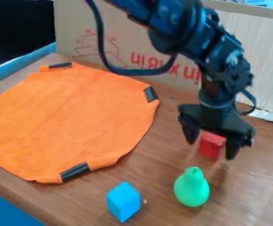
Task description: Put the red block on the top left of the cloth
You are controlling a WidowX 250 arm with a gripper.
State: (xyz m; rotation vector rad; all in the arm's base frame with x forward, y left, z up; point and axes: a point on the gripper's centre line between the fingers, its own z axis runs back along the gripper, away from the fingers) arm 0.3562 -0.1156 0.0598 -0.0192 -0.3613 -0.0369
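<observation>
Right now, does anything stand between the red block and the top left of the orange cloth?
Nothing visible does: from the red block the route crosses bare tabletop, then the orange cloth. The green pear and blue block sit nearer the camera, off that route.

The arm (pixel 176 24) is black with chunky joints, a long looping dark cable (pixel 132 71) and a broad, two-fingered black gripper (pixel 210 148).

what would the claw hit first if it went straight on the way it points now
Pointing down, the claw seems to have the red block first in line, between its open fingers, then the wooden table; its height is unclear.
</observation>
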